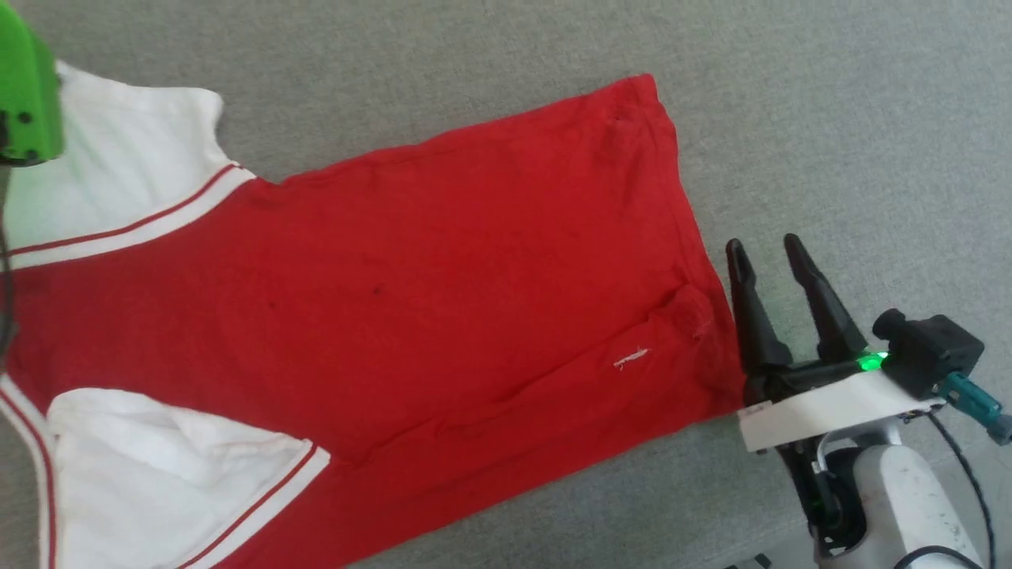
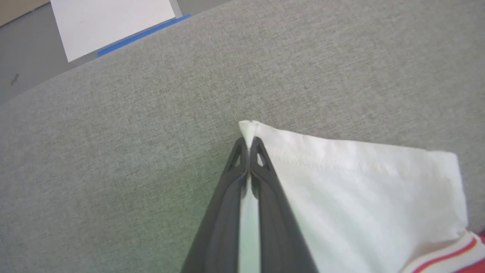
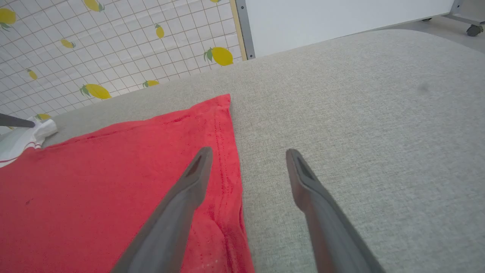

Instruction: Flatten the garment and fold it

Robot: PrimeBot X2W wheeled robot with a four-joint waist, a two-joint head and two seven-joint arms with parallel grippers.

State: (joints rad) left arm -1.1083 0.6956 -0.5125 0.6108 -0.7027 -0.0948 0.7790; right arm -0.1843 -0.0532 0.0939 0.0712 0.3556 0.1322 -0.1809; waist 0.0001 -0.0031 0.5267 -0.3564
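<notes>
On my screens the garment (image 1: 411, 269) lay spread on the grey fabric surface (image 1: 830, 118), plain red side up. Both short sleeves were white, each joined to the red by a band of red and white stripes. The body was mostly flat, with a shallow crease and a small bunched patch near the lower hem corner. A tiny white fleck sat beside that patch.

The left gripper (image 2: 248, 146) was clamped tight on the outer corner of the far white sleeve. A nub of white cloth poked out past its fingertips, and a strip of it showed between the two dark fingers. In the right wrist view I could see that same dark finger meeting the sleeve tip at the far left.

The right gripper (image 1: 763, 243) stood with its jaws well apart and had hold of nothing. It sat just beside the lower hem corner. From its own camera, one finger hung over the stitched red hem and the other over bare grey fabric, with the hem edge running between them. I couldn't tell whether either tip touched the cloth.

The right arm's pale forearm (image 1: 901, 490) came in from the lower right. Its fingers pointed up the head view and leaned slightly left.
</notes>
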